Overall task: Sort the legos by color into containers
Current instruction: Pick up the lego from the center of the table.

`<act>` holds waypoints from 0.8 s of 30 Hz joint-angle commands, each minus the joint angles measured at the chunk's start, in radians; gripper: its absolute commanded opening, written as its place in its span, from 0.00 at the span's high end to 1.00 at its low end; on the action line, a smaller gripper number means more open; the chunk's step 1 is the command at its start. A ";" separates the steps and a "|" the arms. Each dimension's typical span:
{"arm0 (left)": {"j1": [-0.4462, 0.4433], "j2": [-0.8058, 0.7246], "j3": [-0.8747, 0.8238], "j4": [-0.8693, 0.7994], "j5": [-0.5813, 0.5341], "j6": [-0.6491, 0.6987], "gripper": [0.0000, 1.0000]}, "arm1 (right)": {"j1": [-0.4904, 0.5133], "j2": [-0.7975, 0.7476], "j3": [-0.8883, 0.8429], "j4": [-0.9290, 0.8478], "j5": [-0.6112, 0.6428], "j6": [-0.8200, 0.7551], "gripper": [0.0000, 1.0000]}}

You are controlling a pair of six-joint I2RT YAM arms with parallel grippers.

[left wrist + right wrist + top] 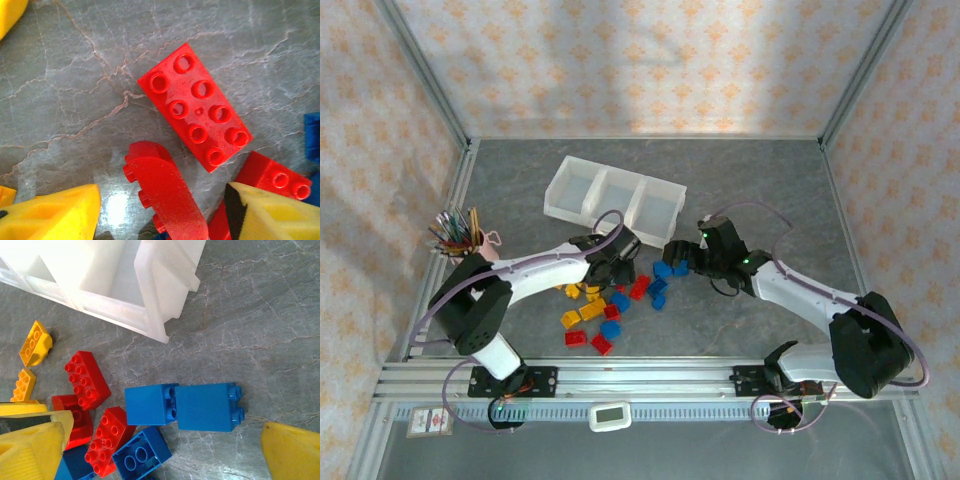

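A white three-compartment tray of containers (613, 200) sits upper centre on the grey worktop (760, 190), its floors bare and white, with open surface on either side out to the metal frame (458, 195). Just below it, the legos (610, 300) lie scattered in red, blue and yellow between the arms. The left claw (161, 200) stands apart with a curved red brick (167, 197) between its tips. The right claw (165, 426), spread wide, has two blue bricks (207, 406) lying between its fingers.
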 commanded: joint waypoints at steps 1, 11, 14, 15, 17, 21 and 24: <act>-0.006 0.020 0.032 -0.052 -0.019 0.029 0.34 | 0.006 0.007 -0.011 0.010 -0.001 0.016 0.00; -0.008 0.109 0.084 -0.033 -0.008 0.071 0.42 | 0.006 0.004 -0.005 0.003 0.000 0.016 0.00; -0.008 0.126 0.089 -0.036 -0.011 0.074 0.47 | 0.006 -0.002 -0.005 -0.006 0.010 0.012 0.00; -0.007 0.128 0.088 -0.041 -0.018 0.072 0.49 | 0.006 -0.003 -0.007 -0.008 0.011 0.012 0.00; -0.008 0.123 0.089 -0.047 -0.027 0.069 0.53 | 0.006 -0.005 -0.005 -0.009 0.011 0.014 0.00; -0.008 0.100 0.071 -0.041 -0.029 0.063 0.61 | 0.006 0.000 -0.001 -0.007 0.007 0.014 0.00; -0.008 0.091 0.062 -0.038 -0.031 0.062 0.67 | 0.006 0.007 0.004 -0.009 0.008 0.016 0.00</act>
